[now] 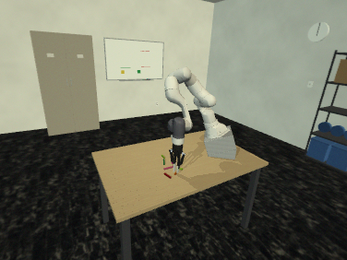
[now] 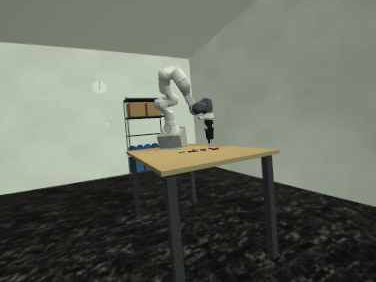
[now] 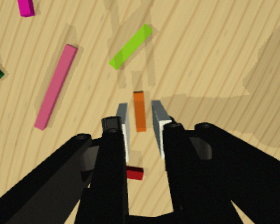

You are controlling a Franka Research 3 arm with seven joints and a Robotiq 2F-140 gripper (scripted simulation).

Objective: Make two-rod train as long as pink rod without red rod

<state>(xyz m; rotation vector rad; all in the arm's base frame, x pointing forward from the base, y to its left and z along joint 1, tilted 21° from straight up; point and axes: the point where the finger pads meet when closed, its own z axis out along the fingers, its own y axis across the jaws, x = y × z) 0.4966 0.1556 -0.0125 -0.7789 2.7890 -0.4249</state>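
Observation:
My gripper (image 3: 140, 115) points straight down over the rods on the table; it also shows in the top view (image 1: 176, 162). Its fingers stand a little apart, on either side of the orange rod (image 3: 139, 110), with a gap on each side. The orange rod lies flat on the table. The lime rod (image 3: 130, 46) lies just beyond it, tilted. The pink rod (image 3: 55, 86) lies to the left, and it shows in the top view too (image 1: 168, 168). A magenta rod (image 3: 25, 3) lies at the far left. A red rod (image 3: 134, 173) lies below the fingers.
A dark green rod (image 1: 162, 158) lies to the left of the pink one. The robot base (image 1: 221, 145) stands at the table's back right. The rods look like a small cluster in the exterior view (image 2: 200, 150).

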